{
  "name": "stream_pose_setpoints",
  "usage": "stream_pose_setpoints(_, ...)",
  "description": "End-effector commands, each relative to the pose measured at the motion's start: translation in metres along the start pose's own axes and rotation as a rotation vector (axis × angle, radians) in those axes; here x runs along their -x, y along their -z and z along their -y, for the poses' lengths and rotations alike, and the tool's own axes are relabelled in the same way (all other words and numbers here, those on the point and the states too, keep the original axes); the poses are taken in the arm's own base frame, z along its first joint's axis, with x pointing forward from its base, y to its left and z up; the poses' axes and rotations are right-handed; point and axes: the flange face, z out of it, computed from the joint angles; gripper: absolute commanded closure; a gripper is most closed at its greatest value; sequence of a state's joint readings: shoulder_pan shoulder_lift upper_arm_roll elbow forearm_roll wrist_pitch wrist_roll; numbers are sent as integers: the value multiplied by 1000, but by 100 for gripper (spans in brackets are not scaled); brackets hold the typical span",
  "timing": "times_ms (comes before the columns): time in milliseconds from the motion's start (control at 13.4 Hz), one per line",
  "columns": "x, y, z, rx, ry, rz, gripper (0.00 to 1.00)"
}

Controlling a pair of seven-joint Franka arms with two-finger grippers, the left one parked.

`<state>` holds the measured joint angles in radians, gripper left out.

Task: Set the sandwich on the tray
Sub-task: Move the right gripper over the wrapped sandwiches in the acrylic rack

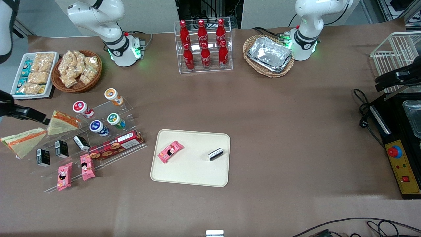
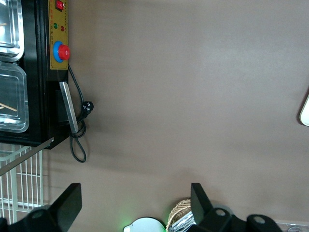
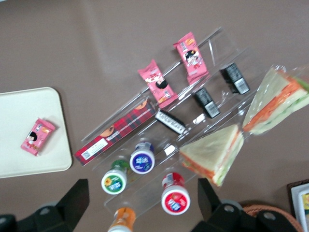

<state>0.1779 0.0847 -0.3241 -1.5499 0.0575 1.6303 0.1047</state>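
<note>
Gripper [image 1: 33,116] hangs over the edge of the worktop [image 1: 279,108] at the working arm's end. In the front view it shows only as a dark shape, and whether it is spread cannot be told from there.

That view has two wrapped wedges. The sandwich [image 1: 23,141], with its orange band and green edge, lies at that same edge, nearer the camera than the gripper. The other wedge [image 1: 62,122] sits just beside it on a clear stepped rack [image 1: 128,105]. The rack carries four small cups [image 1: 98,127], three black boxes [image 1: 61,148], two pink packets [image 1: 87,167] and one long red box [image 1: 116,144]. The tray [image 1: 190,171] sits mid-worktop toward the camera's edge, well apart from the sandwich. It holds one pink packet [image 1: 170,151] and one black box [image 1: 215,154]. Along the edge by the arm bases stand six red bottles [image 1: 202,44].

The left wrist view shows a control box [image 2: 59,38] with a red button, plus a sliver of the tray [image 2: 305,111].

The right wrist view settles the gripper [image 3: 141,188]: its fingers [image 3: 77,195] are spread wide, holding and touching nothing. The sandwich [image 3: 280,99] lies below on the worktop, beside the other wedge [image 3: 215,152]. The counts repeat: four cups [image 3: 141,159], three black boxes [image 3: 206,101] and two pink packets [image 3: 192,55] on the rack. The tray [image 3: 29,145] appears only in part, with its pink packet [image 3: 37,136] on it and its black box out of frame.
</note>
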Motion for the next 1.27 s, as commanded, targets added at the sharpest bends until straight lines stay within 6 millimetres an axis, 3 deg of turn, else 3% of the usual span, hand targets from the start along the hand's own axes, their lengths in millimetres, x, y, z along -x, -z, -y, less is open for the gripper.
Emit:
stream_pose_setpoints(0, -11, -4, -40, 17, -27, -22, 0)
stream_pose_setpoints(299, -20, -10, -90, 40, -136, -42, 0)
stream_pose_setpoints(672, -27, -27, -137, 73, -343, -33, 0)
stream_pose_setpoints(1194, -42, -64, -178, 75, -485, -37, 0)
